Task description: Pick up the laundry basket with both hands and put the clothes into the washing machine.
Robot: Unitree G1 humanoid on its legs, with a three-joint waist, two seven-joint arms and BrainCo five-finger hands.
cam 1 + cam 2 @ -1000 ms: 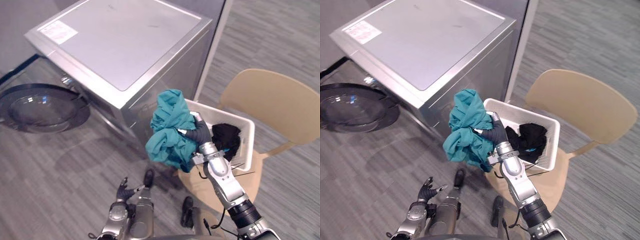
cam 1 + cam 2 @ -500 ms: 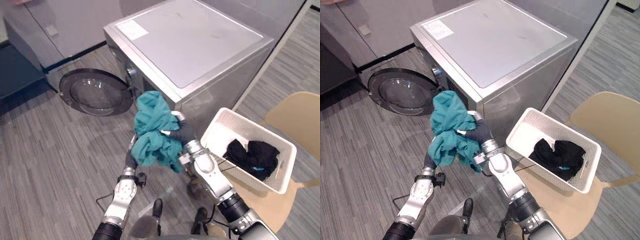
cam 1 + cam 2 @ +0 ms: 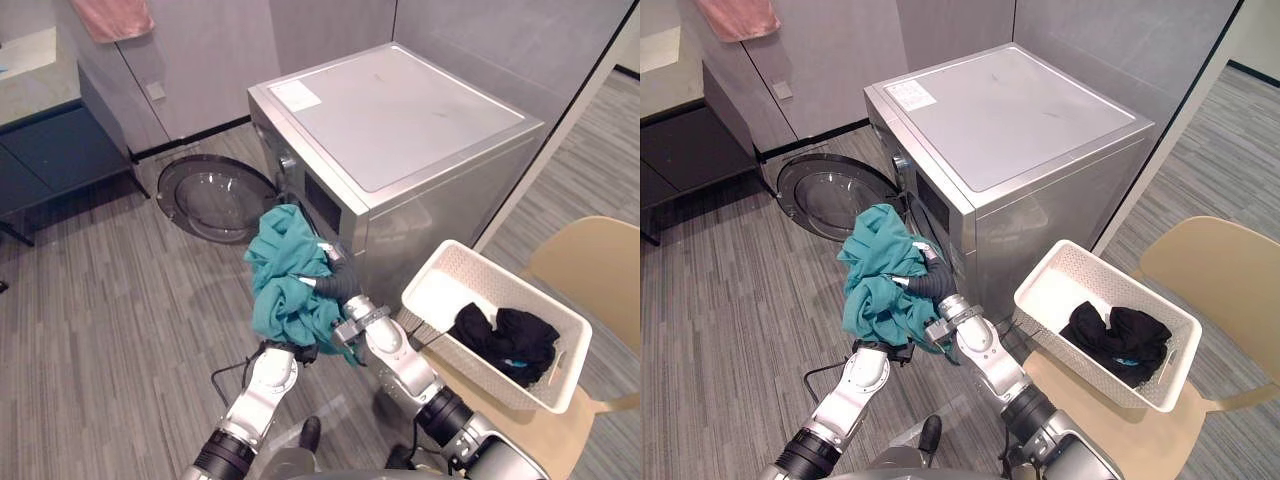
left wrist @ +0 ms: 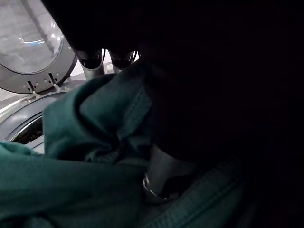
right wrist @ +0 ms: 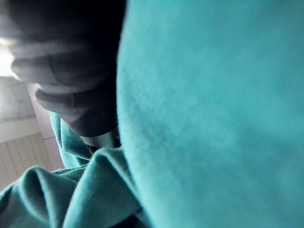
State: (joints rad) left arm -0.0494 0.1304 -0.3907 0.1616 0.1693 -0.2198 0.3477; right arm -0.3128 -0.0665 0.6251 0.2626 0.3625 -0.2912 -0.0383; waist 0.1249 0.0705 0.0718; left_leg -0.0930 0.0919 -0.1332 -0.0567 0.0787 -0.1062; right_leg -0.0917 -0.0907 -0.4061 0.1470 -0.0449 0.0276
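Observation:
A teal cloth [image 3: 288, 280] hangs bunched from my right hand [image 3: 338, 286], which is shut on it just in front of the silver washing machine [image 3: 400, 120]. The machine's round door [image 3: 212, 195] stands swung open to the left, and its dark drum opening [image 3: 916, 212] is right behind the cloth. My left hand [image 3: 296, 350] reaches up under the cloth's lower edge and is mostly hidden by it. The white laundry basket [image 3: 455, 268] rests on a wooden chair [image 3: 600, 262] to the right, with black clothes [image 3: 505, 335] inside.
A dark blue cabinet [image 3: 50, 160] stands at the far left, and a pink cloth [image 3: 112, 15] hangs above it. Grey walls rise behind the machine. Grey striped floor [image 3: 120, 320] lies open to the left of the door.
The camera has swung towards the machine. My right hand has carried the teal cloth from above the basket to the drum opening. My left hand has risen under the cloth.

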